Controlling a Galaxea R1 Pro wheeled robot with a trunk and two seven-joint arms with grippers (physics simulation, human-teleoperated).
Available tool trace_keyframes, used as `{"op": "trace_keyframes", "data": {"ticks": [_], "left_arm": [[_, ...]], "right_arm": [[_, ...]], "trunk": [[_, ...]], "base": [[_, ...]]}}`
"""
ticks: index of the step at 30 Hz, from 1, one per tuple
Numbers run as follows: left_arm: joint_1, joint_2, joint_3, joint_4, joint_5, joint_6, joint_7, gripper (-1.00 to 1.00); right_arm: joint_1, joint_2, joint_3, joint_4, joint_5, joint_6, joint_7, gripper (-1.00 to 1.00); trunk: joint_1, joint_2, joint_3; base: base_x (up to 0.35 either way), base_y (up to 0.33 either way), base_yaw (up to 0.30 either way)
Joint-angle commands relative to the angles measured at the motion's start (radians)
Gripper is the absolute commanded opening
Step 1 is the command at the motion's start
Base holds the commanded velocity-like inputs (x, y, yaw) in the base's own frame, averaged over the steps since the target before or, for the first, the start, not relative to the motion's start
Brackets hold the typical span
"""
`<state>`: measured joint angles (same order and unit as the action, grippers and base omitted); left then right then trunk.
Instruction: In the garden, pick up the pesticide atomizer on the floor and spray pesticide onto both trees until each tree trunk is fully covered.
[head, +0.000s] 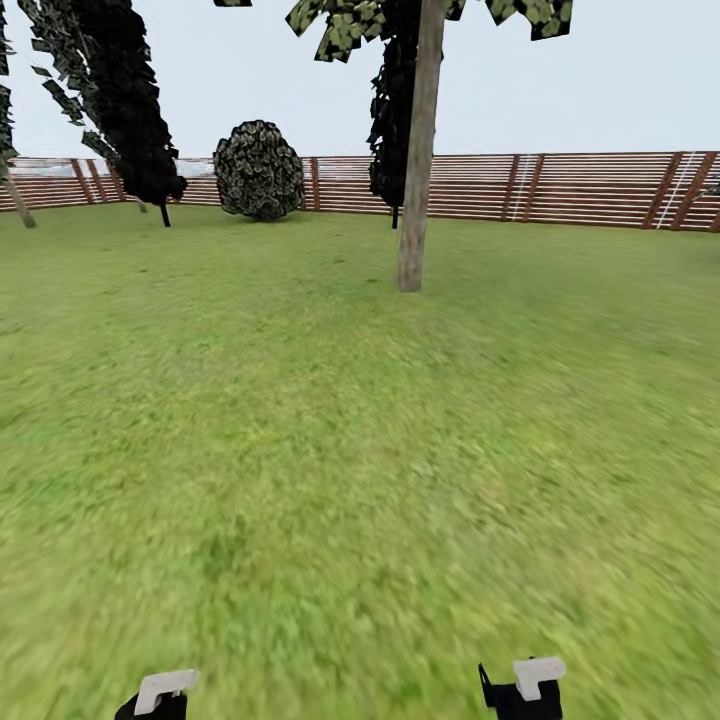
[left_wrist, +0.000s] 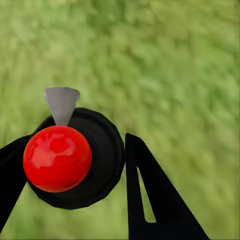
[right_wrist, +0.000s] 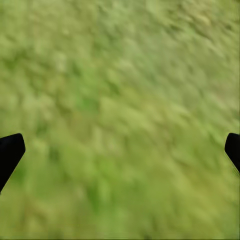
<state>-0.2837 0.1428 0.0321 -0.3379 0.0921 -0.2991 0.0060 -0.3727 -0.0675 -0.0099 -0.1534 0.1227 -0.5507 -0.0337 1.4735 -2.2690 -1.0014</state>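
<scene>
The pesticide atomizer (left_wrist: 57, 157) has a round black body, a shiny red cap and a grey nozzle. It sits between the black fingers of my left gripper (left_wrist: 77, 145), which is shut on it above the grass. My right gripper (right_wrist: 120, 150) is open with nothing but lawn between its tips. In the head view both arm ends show at the bottom edge, the left (head: 160, 695) and the right (head: 525, 685). One tree trunk (head: 416, 170), pale grey-brown and straight, stands ahead, slightly right of centre, well beyond reach. No whitish specks show on its bark.
Green lawn (head: 330, 450) stretches ahead to a brown slatted fence (head: 560, 188). A round dark bush (head: 258, 170) and dark narrow trees (head: 125, 100) stand near the fence at the back left. A thin pale trunk (head: 17, 203) leans at the far left edge.
</scene>
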Motion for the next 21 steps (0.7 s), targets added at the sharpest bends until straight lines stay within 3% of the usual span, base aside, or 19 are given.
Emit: {"op": "trace_keyframes", "data": {"ticks": [1, 21], "left_arm": [[0.000, 0.001, 0.000, 0.000, 0.000, 0.000, 0.000, -1.00], [0.000, 0.001, 0.000, -0.001, 0.000, -0.001, 0.000, -1.00]], "right_arm": [[0.000, 0.000, 0.000, 0.000, 0.000, 0.000, 0.000, 1.00], [0.000, 0.000, 0.001, 0.000, 0.000, 0.000, 0.000, 1.00]], "trunk": [[0.000, 0.000, 0.000], [0.000, 0.000, 0.000]], "base": [[0.337, 0.000, 0.000], [0.338, 0.000, 0.000]]}}
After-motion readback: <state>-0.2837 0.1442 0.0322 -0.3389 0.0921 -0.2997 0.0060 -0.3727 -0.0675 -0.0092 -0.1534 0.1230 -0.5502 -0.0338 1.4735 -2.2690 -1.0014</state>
